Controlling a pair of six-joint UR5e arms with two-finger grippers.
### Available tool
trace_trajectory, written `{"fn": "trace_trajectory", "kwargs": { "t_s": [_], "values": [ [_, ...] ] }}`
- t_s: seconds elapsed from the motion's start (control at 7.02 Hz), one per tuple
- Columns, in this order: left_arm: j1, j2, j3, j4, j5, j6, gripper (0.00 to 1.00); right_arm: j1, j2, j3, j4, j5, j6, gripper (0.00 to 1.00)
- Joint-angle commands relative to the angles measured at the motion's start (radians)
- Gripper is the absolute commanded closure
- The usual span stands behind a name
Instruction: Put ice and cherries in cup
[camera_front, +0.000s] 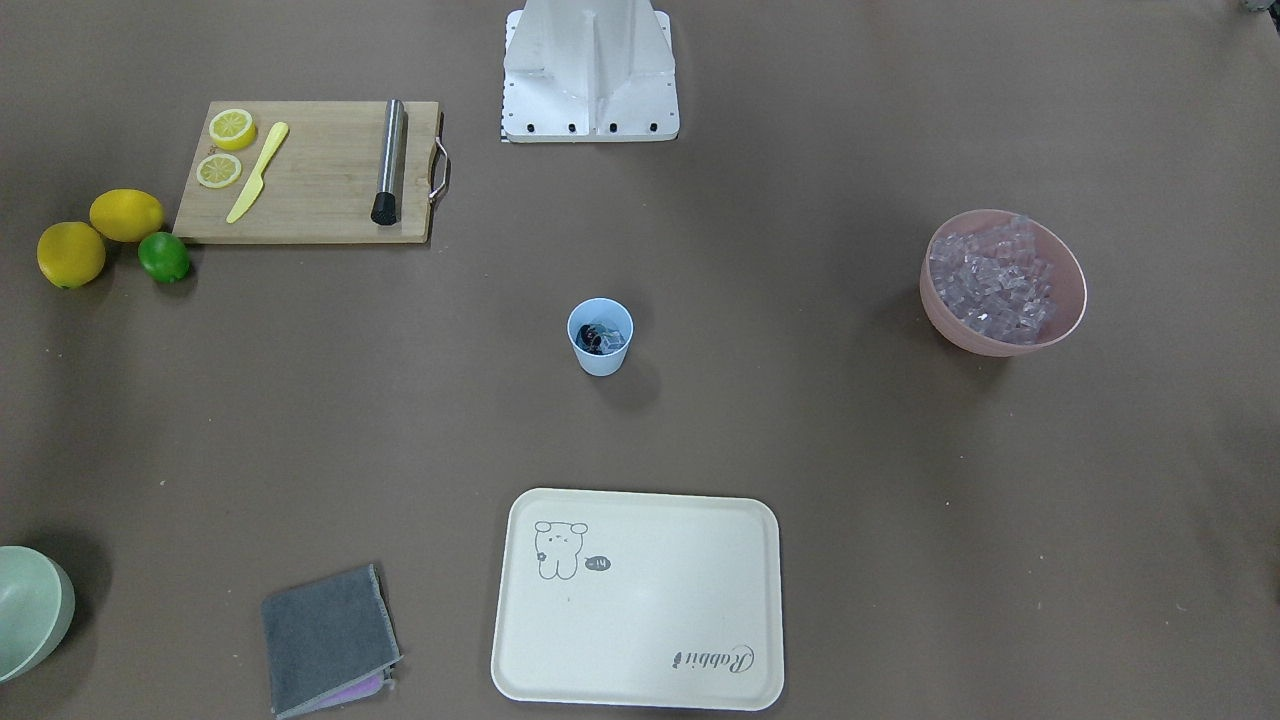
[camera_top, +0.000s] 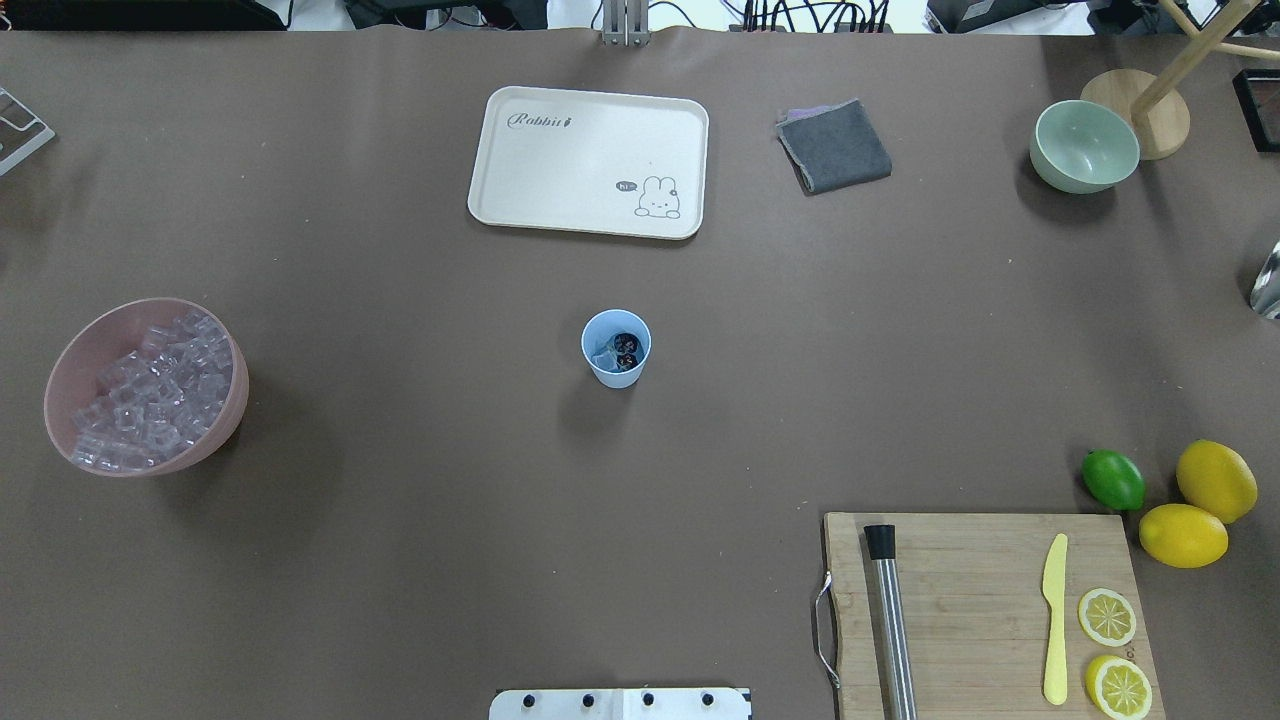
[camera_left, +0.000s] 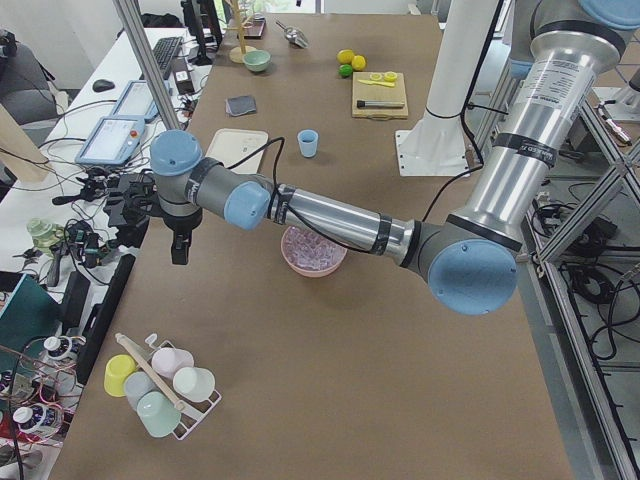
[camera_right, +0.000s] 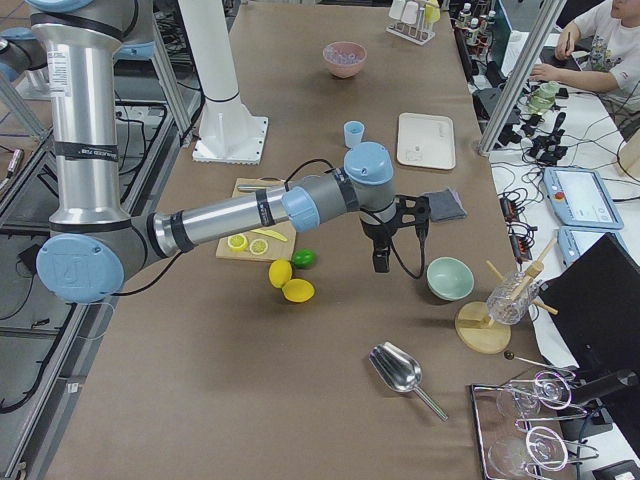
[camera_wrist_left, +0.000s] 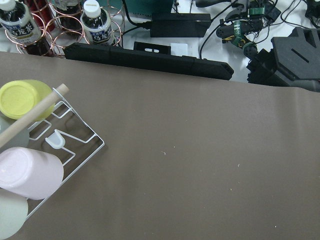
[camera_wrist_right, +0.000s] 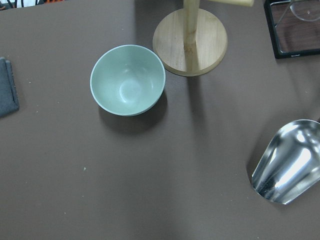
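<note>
Near edge, robot side: cutting board (camera_top: 980, 600) with lemon slices, off to the right. No gripper over it.

Mid-table: cup (camera_top: 616, 349) stands alone at the centre, upright, mouth up, long axis vertical, taper narrowing toward the table. Inside: the cherries (camera_top: 626, 346), dark and round, lying against the far-right wall, and beside them at least one cube of ice (camera_top: 604, 358). Stems not resolvable, so I cannot tell the pair's heading. Judgement: both ingredients are in and the task looks at or near its end.

Handling, judged: the cup is light, stiff, smooth plastic, so easy to tip. Take it across the upper wall or rim and squeeze gently. Cubes are hard and slick; pinch flat faces. Cherries are tiny; the joined stems are the better hold.

Left side: pink bowl (camera_top: 80, 350) holding the rest of the ice, well apart from the cup.

Far edge: tray (camera_top: 560, 160).

Over the table ends: left gripper (camera_left: 179, 256) hangs by the cup rack; right gripper (camera_right: 379, 264) hangs near the pale green bowl (camera_wrist_right: 127, 80). Both point down, and for neither can I tell whether the jaws are parted or closed.
</note>
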Motion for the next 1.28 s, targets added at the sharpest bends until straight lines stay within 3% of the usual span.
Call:
{"fn": "trace_trajectory", "kwargs": {
  "t_s": [0.0, 1.14],
  "values": [
    [0.047, 0.016, 0.022, 0.005, 0.004, -0.002, 0.02, 0.032, -0.039, 0.005, 0.003, 0.005, -0.004, 0.00],
    [0.049, 0.008, 0.034, 0.072, -0.001, -0.001, 0.02, 0.043, -0.055, 0.004, 0.004, 0.007, -0.004, 0.00]
  ]
}}
